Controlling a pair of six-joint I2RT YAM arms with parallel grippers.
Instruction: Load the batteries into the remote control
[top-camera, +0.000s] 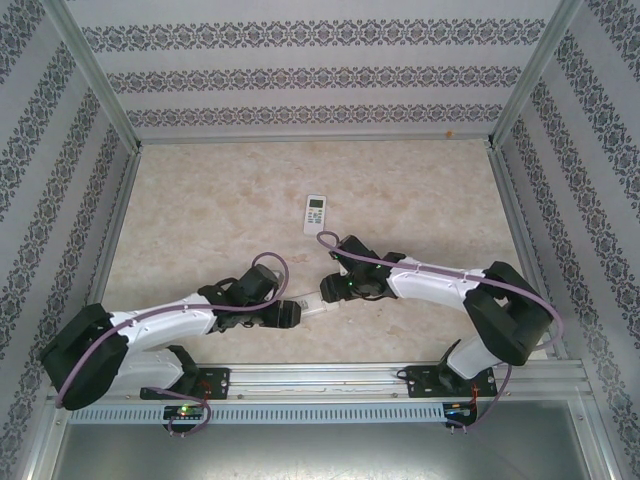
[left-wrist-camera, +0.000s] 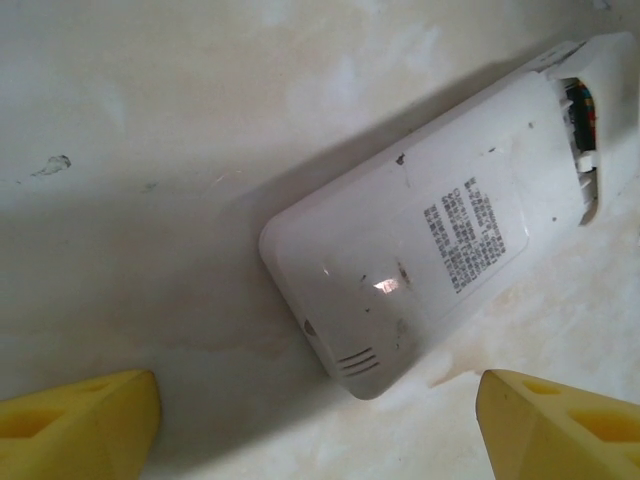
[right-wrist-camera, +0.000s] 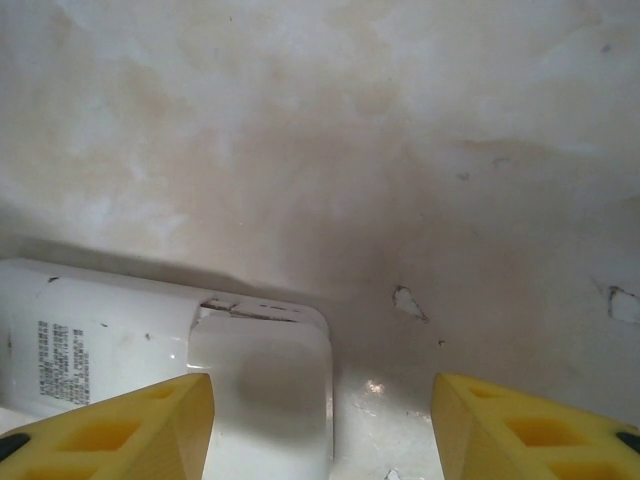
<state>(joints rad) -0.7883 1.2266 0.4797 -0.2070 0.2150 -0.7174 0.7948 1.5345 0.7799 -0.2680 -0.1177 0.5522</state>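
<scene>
the remote (left-wrist-camera: 420, 240) lies face down on the worktop (left-wrist-camera: 150, 120). the left fingers (left-wrist-camera: 80, 425) and right fingers (right-wrist-camera: 120, 430) hang over its two ends, both wide, holding nothing. dark, coppery bits in its open end slot (left-wrist-camera: 578, 125) may be the batteries; i cannot tell. it looks light, hard and slick: pinch across its long edges.
</scene>
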